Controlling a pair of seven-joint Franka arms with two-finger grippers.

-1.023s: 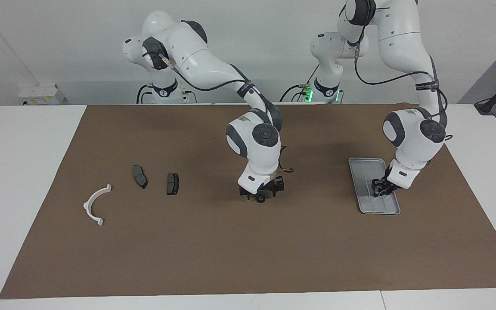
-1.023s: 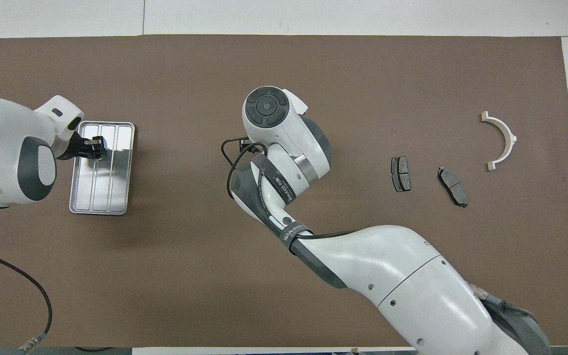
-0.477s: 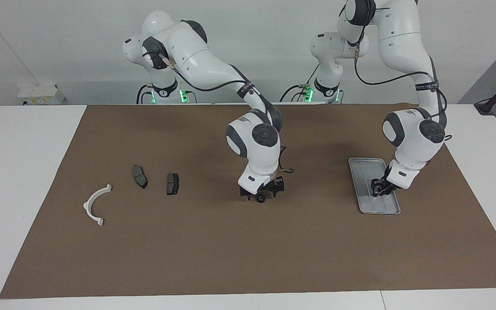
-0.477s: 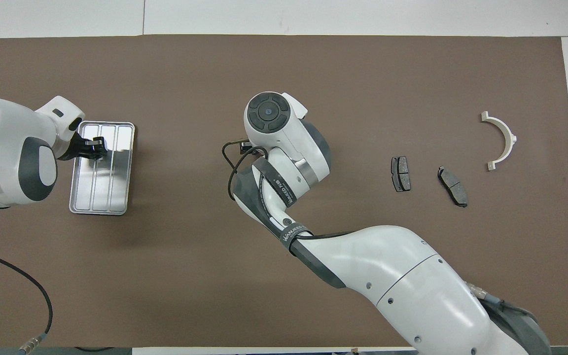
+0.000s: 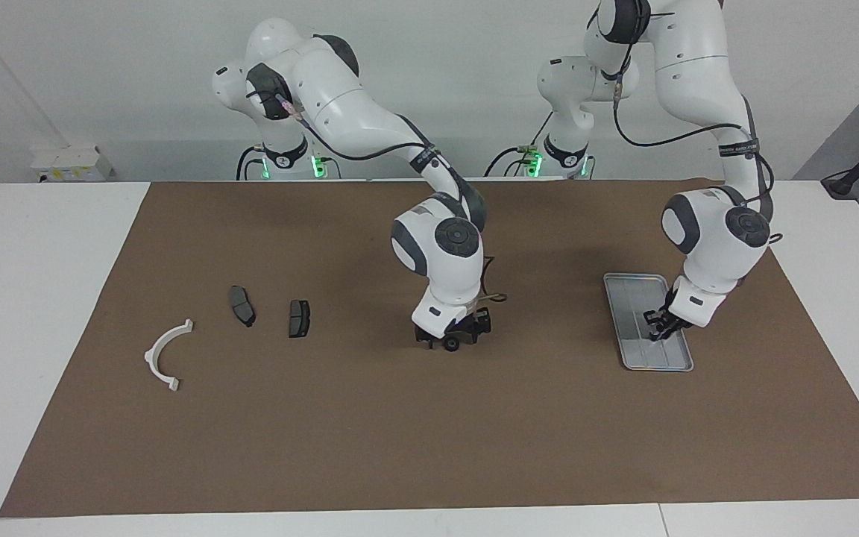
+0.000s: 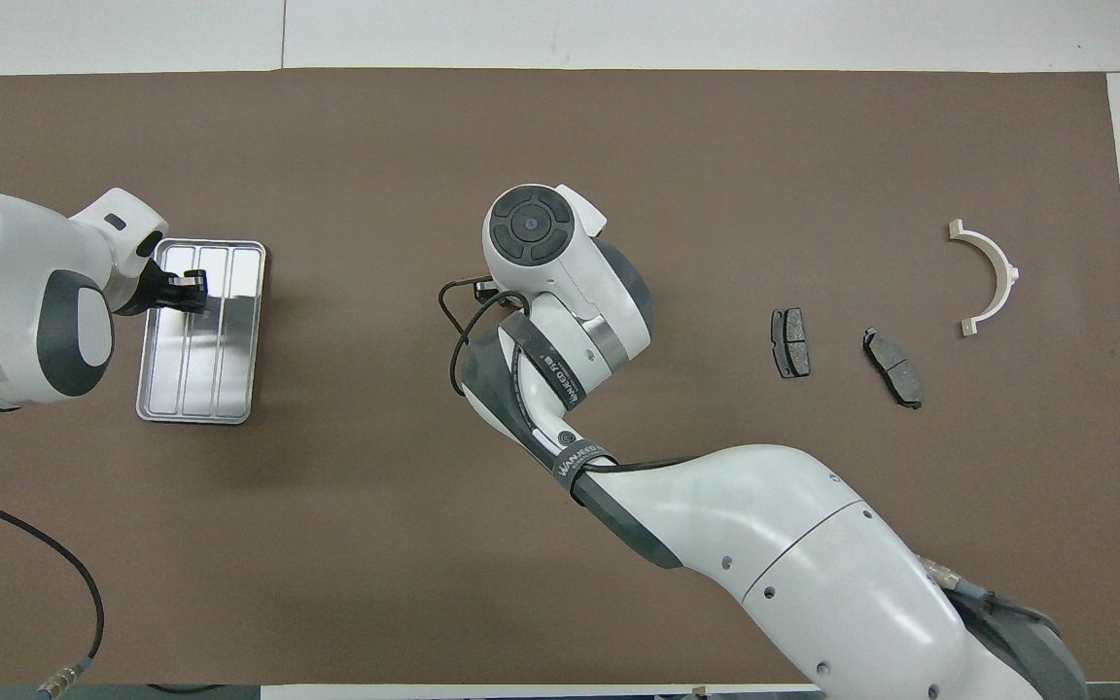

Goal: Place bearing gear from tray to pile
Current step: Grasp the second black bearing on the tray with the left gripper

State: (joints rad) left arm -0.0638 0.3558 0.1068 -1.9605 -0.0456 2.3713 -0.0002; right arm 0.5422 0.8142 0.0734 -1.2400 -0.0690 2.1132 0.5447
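Observation:
The small dark round bearing gear (image 5: 450, 344) sits between the fingertips of my right gripper (image 5: 450, 339), which is starting to close on it low over the middle of the brown mat. In the overhead view the right arm's own wrist hides both. The silver ridged tray (image 5: 634, 298) lies toward the left arm's end and shows in the overhead view too (image 6: 229, 369). My left gripper (image 5: 657, 327) hangs just over the tray, as the overhead view (image 6: 192, 290) also shows. The pile lies toward the right arm's end: a white half-ring bracket (image 5: 152, 352) and two dark brake pads (image 5: 241, 305) (image 5: 299, 318).
A brown mat (image 5: 429, 432) covers the table, with white tabletop (image 5: 27, 298) showing around it. The bracket (image 6: 1002, 267) and the two pads (image 6: 789, 342) (image 6: 892, 367) lie apart from one another on the mat.
The right arm's wrist has sunk slightly, with the gear still at its fingertips. The left gripper has stayed in place over the tray.

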